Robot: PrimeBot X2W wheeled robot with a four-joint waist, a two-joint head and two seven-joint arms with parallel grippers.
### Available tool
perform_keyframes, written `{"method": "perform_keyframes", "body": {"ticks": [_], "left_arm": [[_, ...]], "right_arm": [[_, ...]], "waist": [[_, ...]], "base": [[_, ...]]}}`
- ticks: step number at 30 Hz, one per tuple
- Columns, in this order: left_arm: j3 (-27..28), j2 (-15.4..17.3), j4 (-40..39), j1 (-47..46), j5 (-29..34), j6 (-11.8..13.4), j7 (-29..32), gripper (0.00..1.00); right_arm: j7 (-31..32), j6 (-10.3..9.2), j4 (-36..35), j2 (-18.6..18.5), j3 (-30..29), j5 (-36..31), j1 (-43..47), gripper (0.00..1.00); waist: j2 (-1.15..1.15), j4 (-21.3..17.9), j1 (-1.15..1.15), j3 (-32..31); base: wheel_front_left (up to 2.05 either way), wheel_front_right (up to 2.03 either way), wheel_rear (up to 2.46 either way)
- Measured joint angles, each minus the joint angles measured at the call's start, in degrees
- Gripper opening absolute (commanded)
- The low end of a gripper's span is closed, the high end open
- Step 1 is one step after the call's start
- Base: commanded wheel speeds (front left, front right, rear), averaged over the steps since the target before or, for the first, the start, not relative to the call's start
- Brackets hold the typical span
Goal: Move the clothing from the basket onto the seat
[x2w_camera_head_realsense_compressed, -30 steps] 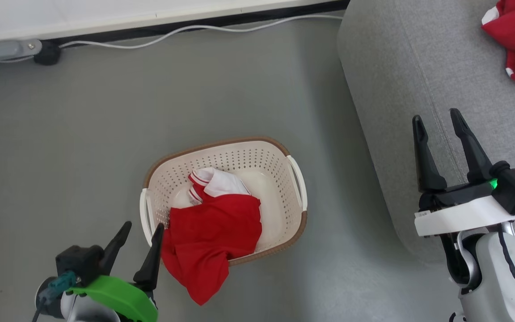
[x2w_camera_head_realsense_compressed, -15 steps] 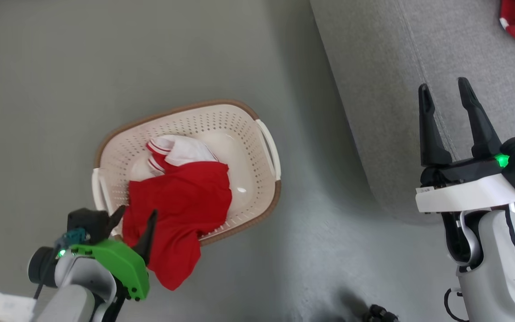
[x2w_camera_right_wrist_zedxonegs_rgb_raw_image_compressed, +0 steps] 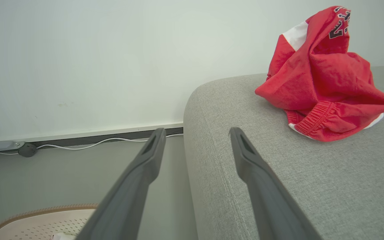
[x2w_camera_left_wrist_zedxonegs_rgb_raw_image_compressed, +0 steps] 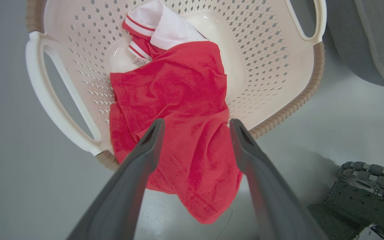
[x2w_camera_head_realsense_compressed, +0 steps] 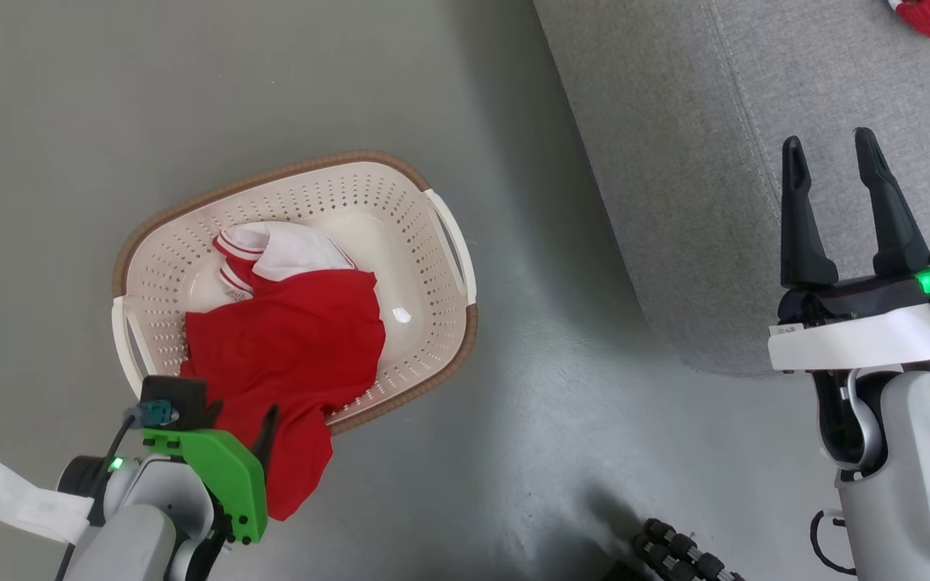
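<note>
A red garment (x2w_camera_head_realsense_compressed: 287,355) with a white striped collar lies in the cream basket (x2w_camera_head_realsense_compressed: 271,173) and hangs over its near rim down to the floor. My left gripper (x2w_camera_head_realsense_compressed: 243,411) is open just above that hanging part. In the left wrist view its fingers (x2w_camera_left_wrist_zedxonegs_rgb_raw_image_compressed: 197,122) spread over the red fabric (x2w_camera_left_wrist_zedxonegs_rgb_raw_image_compressed: 185,110), apart from it, at the basket's near rim. My right gripper (x2w_camera_head_realsense_compressed: 828,139) is open and empty above the grey sofa (x2w_camera_head_realsense_compressed: 715,161). A second red garment (x2w_camera_right_wrist_zedxonegs_rgb_raw_image_compressed: 322,83) sits crumpled on the sofa seat (x2w_camera_right_wrist_zedxonegs_rgb_raw_image_compressed: 245,173), beyond the right gripper (x2w_camera_right_wrist_zedxonegs_rgb_raw_image_compressed: 197,130).
The basket stands on grey floor, left of the sofa's rounded arm. A white cable (x2w_camera_right_wrist_zedxonegs_rgb_raw_image_compressed: 88,145) runs along the wall base. Black rollers of my base (x2w_camera_head_realsense_compressed: 679,553) show near the bottom edge. A white paper tag (x2w_camera_head_realsense_compressed: 13,496) hangs from the left arm.
The head camera has tilted and turned, shifting the whole picture. My left gripper moved from beside the basket's near left rim to over the hanging red fabric. The right gripper stays open.
</note>
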Motion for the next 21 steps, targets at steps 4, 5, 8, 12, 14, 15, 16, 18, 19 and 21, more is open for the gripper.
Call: {"method": "perform_keyframes", "body": {"ticks": [4, 5, 8, 12, 14, 15, 16, 18, 19, 21], "left_arm": [[-0.1, 0.0, 2.7, -0.3, 0.0, 0.0, 0.9, 1.00], [-0.1, 0.0, 3.1, -0.4, 0.0, 0.0, 1.3, 1.00], [-0.1, -0.2, 4.3, -1.3, 0.0, 0.0, 1.9, 1.00], [0.2, -0.8, 6.2, -2.8, -0.4, 0.0, 2.1, 1.00], [0.3, -0.9, 7.3, -3.2, -0.4, 0.0, 2.5, 1.00], [0.3, -0.9, 7.7, -3.4, -0.4, 0.0, 2.5, 1.00], [0.4, -0.9, 8.1, -3.6, -0.4, 0.0, 2.5, 1.00], [0.5, -0.9, 9.0, -4.2, -0.4, 0.0, 2.5, 1.00], [0.5, -0.9, 9.3, -4.6, -0.4, 0.0, 2.5, 1.00], [0.7, -1.0, 10.2, -5.2, -0.5, 0.0, 2.5, 1.00]], "right_arm": [[0.0, 0.01, 0.0, 0.0, -0.1, 0.0, 0.0, 1.00], [0.0, 0.01, 0.0, 0.0, -0.1, 0.0, 0.0, 1.00], [0.0, 0.01, -0.1, 0.0, -0.4, 0.0, 0.0, 1.00], [0.0, 0.03, -0.4, 0.0, -0.5, 0.0, 0.0, 1.00], [0.0, 0.04, -0.5, 0.1, -0.6, 0.0, -0.1, 1.00], [0.0, 0.05, -0.6, 0.1, -0.8, 0.0, -0.1, 1.00], [0.0, 0.07, -0.7, 0.1, -1.0, 0.0, -0.1, 1.00], [0.0, 0.07, -0.8, 0.1, -1.3, 0.0, -0.1, 1.00], [0.0, 0.07, -0.9, 0.1, -1.4, 0.0, -0.1, 1.00], [0.0, 0.08, -1.0, 0.1, -1.6, 0.0, -0.2, 1.00]], "waist": [[0.00, 0.1, 0.00, 0.2], [0.00, 0.2, 0.00, 0.3], [0.00, 0.2, 0.00, 0.9], [0.00, 0.2, 0.00, 1.9], [0.00, 0.2, 0.00, 2.5], [0.00, 0.2, 0.00, 2.7], [0.00, 0.2, 0.00, 3.0], [0.00, 0.2, 0.00, 3.6], [0.00, 0.2, 0.00, 3.8], [0.00, 0.2, 0.00, 4.3]], "base": [[0.00, 0.00, 0.00], [0.00, 0.00, 0.00], [0.00, 0.00, 0.00], [0.00, 0.00, 0.00], [0.00, 0.00, 0.00], [0.00, 0.00, 0.00], [0.00, 0.00, 0.00], [0.00, 0.00, 0.00], [0.00, 0.00, 0.00], [0.00, 0.00, 0.00]]}}
